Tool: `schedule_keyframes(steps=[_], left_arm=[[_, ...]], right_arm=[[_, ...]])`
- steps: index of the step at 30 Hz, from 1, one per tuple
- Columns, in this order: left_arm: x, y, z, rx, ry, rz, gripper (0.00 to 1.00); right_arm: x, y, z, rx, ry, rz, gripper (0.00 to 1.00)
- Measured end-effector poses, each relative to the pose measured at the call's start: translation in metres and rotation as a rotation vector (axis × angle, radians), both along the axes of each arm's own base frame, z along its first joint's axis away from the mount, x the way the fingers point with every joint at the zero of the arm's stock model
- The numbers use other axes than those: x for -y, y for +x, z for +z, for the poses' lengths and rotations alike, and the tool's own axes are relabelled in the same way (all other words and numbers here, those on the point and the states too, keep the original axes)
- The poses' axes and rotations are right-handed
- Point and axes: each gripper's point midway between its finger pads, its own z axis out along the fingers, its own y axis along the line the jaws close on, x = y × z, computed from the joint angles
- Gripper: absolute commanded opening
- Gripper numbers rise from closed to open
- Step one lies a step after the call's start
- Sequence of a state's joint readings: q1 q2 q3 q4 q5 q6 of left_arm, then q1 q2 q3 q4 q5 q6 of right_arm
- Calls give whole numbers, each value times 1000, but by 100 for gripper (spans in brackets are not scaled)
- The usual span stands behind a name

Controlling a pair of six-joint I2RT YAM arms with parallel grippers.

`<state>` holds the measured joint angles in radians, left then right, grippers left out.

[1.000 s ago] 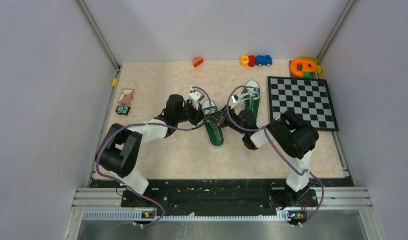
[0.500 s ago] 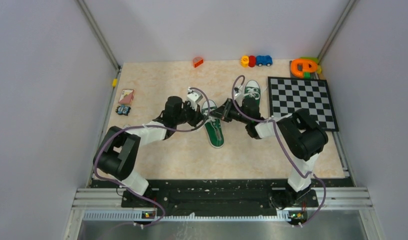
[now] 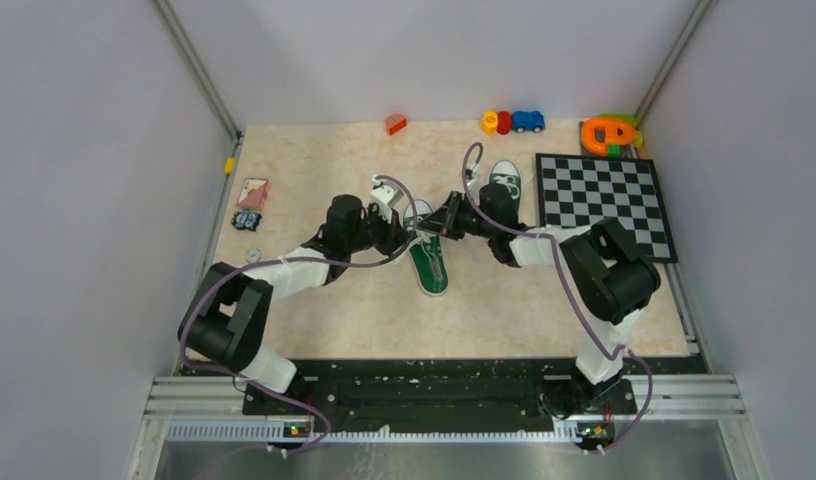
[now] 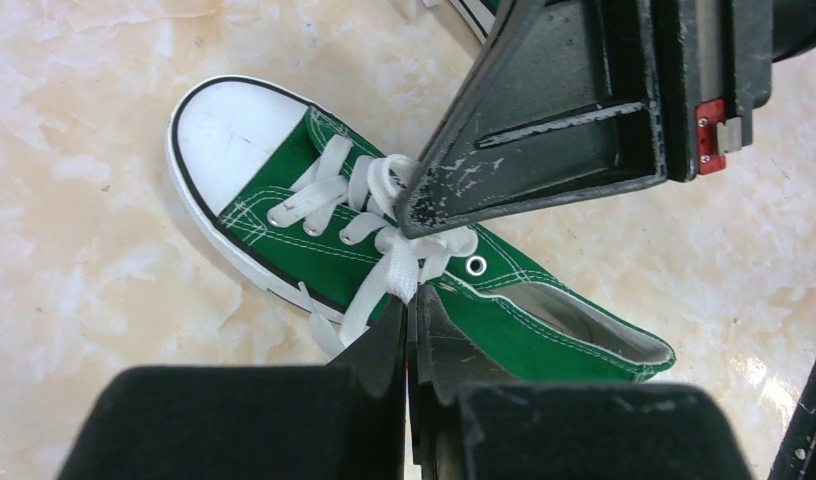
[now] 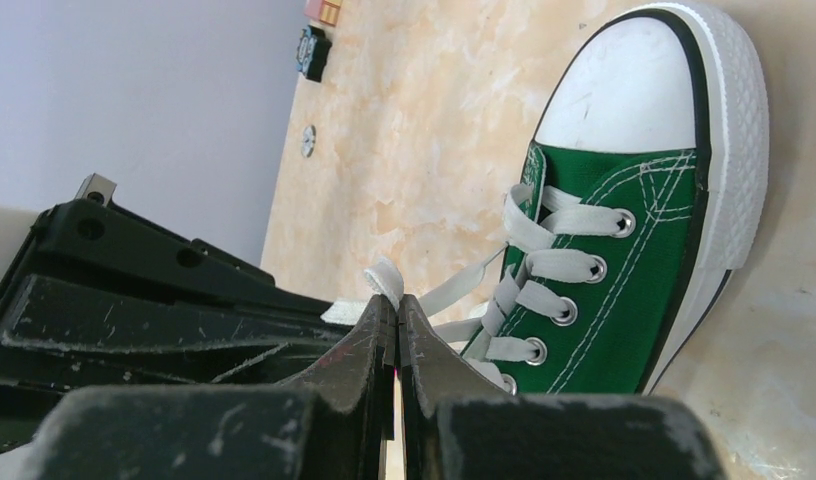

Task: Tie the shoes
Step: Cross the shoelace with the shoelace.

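Observation:
One green shoe (image 3: 429,265) lies mid-table with its white toe cap pointing away; it shows in the left wrist view (image 4: 504,310) and the right wrist view (image 5: 624,270). The second green shoe (image 3: 505,180) lies farther back, partly hidden by the right arm. My left gripper (image 3: 411,236) is shut on a white lace (image 4: 396,272) at the knot, seen up close in the left wrist view (image 4: 412,302). My right gripper (image 3: 436,228) is shut on a lace loop (image 5: 386,278), seen in the right wrist view (image 5: 394,300). The two grippers meet tip to tip over the laces.
A checkerboard (image 3: 604,205) lies at the right. Toy cars (image 3: 512,122), an orange piece (image 3: 395,124) and an orange-green toy (image 3: 609,132) sit along the back edge. Cards (image 3: 252,192) and a small dark item (image 3: 247,220) lie at the left.
The right arm has swung toward the far side, covering more of the back shoe, its gripper staying at the laces. The left arm has shifted slightly left. Both stay shut on lace.

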<state>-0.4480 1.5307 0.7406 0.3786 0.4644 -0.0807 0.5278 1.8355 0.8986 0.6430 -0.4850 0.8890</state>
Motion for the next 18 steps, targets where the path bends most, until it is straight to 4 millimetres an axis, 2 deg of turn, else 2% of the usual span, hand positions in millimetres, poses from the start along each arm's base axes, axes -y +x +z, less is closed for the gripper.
schedule_keyframes(steps=[6, 12, 18], left_arm=[[4, -6, -2, -5, 1, -20, 8], [-1, -6, -8, -10, 15, 1, 14], [-6, -4, -13, -14, 28, 27, 26]], right_arm=[[0, 1, 0, -11, -15, 2, 0], [0, 1, 0, -15, -24, 3, 0], [0, 2, 2, -14, -26, 4, 0]])
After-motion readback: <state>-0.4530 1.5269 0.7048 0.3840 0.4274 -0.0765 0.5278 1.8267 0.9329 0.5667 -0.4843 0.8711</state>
